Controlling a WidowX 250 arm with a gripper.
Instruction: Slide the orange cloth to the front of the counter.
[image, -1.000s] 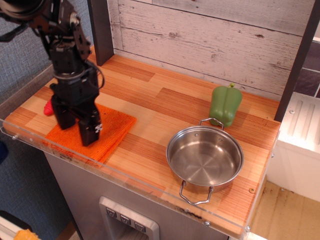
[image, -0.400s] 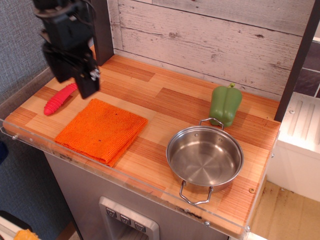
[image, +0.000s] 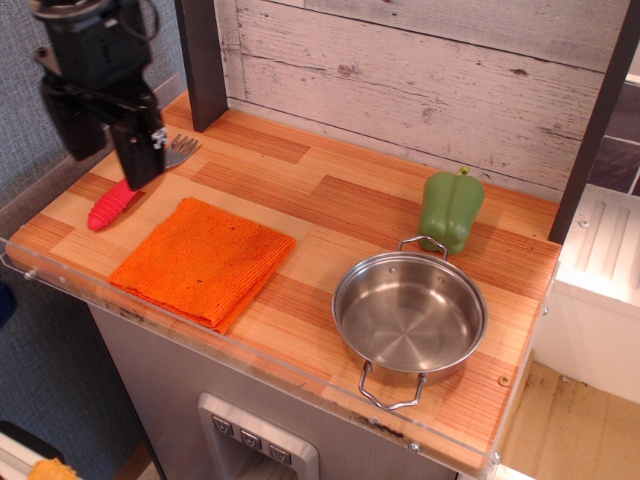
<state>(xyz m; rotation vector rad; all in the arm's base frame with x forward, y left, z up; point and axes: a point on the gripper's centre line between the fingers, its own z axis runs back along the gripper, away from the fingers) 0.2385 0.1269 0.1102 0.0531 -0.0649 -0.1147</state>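
Note:
The orange cloth (image: 205, 262) lies flat and folded on the wooden counter (image: 340, 205), at the front left beside the clear acrylic rim. My gripper (image: 110, 168) hangs in the air above the counter's left back part, up and to the left of the cloth and clear of it. Its black fingers (image: 140, 150) stand apart with nothing between them. It hides part of the red-handled fork.
A red-handled fork (image: 112, 205) lies left of the cloth, its tines (image: 181, 150) toward the back. A steel pot (image: 410, 315) stands at the front right and a green pepper (image: 450, 208) behind it. A dark post (image: 203, 60) rises at the back left.
My gripper has lifted off the cloth and moved up and to the back left. The cloth is now fully uncovered near the front edge, and the fork shows.

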